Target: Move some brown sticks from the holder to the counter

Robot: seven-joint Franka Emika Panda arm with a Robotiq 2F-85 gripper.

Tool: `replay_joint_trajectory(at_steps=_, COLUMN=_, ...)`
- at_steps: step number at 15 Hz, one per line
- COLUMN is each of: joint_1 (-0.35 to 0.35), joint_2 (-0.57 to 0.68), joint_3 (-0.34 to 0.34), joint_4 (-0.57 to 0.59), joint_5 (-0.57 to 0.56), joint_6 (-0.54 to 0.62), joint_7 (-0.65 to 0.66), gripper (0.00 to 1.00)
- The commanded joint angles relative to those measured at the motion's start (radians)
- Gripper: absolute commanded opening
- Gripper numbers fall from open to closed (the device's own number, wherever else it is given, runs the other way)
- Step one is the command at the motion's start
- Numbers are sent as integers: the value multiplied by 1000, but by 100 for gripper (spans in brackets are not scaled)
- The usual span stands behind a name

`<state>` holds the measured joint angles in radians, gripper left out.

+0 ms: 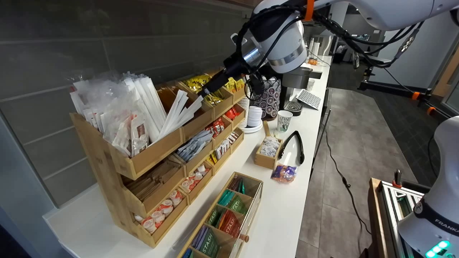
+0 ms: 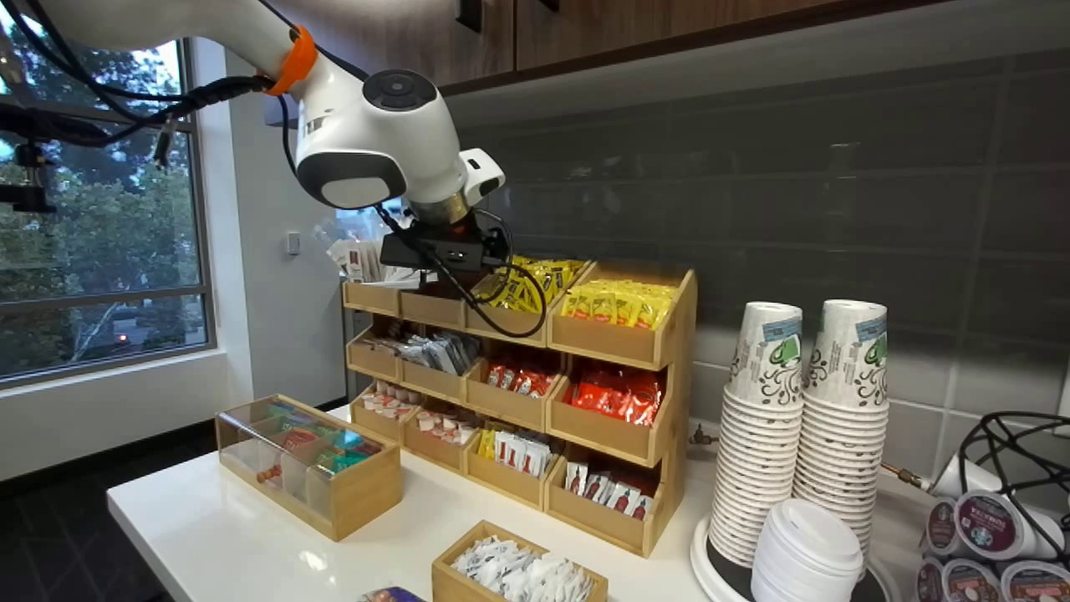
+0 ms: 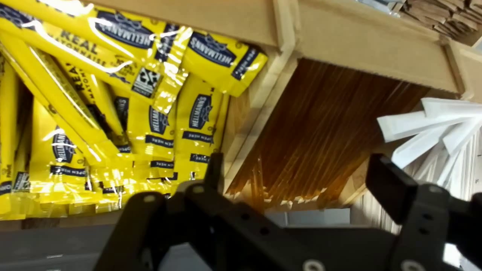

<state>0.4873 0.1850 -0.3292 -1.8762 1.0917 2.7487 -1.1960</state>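
My black two-finger claw [image 3: 296, 157] is spread wide and pinches nothing. I have just one white arm [image 2: 359, 125], so the whole trick is the aim. In the wrist view, the bunch of thin, shiny brown sticks [image 3: 324, 128] shows in the gap past the fingertips, and a bit higher up. They are in a tan-fronted bin [image 3: 376, 49], with shiny yellow mayonnaise packets [image 3: 147, 124] to the left and a bunch of long white wrapped strips [image 3: 433, 139] to the right.

The brown sticks run long-ways on a slant, from low left to high right in that view. My fingers are set left and right of them, so a squeeze should go across the sticks, the good way. A small twist to match the slant may help.

The gap looks about as wide as the bin. I think one finger could bump the light-wood wall [image 3: 260, 120] by the yellow packets, and the other could snag the white bunch. I can't tell how deep the sticks are.

In an exterior view, the big light-wood rack with steps [image 1: 104, 179] has this bin on its top step, to the left and near side of the claw. The long, smooth white counter [image 1: 279, 211] is low down, to the right.
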Motion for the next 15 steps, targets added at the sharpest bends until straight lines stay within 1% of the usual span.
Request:
replay_joint_trajectory(at_steps=1, joint_1=-11, joint_2=31, joint_3=8, joint_4=36, joint_5=35, joint_6=-34, joint_7=-20, gripper=66)
replay_joint_trajectory(at_steps=2, joint_1=-10, joint_2=35, joint_3=9, joint_4=39, joint_5=34, joint_6=-30, joint_7=-17, gripper=58)
replay_joint_trajectory(at_steps=3, joint_1=-10, joint_2=39, joint_3=10, joint_4=42, joint_5=34, joint_6=-30, joint_7=-14, gripper=49)
replay_joint_trajectory(at_steps=5, joint_1=-10, joint_2=48, joint_3=13, joint_4=49, joint_5=37, joint_6=-29, joint_7=-10, gripper=36)
replay_joint_trajectory(at_steps=8, joint_1=-8, joint_2=60, joint_3=19, joint_4=56, joint_5=42, joint_6=-32, joint_7=3, gripper=32)
replay_joint_trajectory(at_steps=10, joint_1=-7, joint_2=70, joint_3=25, joint_4=61, joint_5=47, joint_6=-25, joint_7=4, gripper=40)
replay_joint_trajectory(at_steps=13, joint_1=-7, joint_2=87, joint_3=33, joint_4=70, joint_5=59, joint_6=-17, joint_7=3, gripper=54)
replay_joint_trajectory(at_steps=14, joint_1=-8, joint_2=92, joint_3=36, joint_4=72, joint_5=64, joint_6=-16, joint_7=3, gripper=50)
replay_joint_trajectory(at_steps=15, joint_1=-8, joint_2=97, joint_3=38, joint_4=75, joint_5=68, joint_6=-15, joint_7=4, gripper=51)
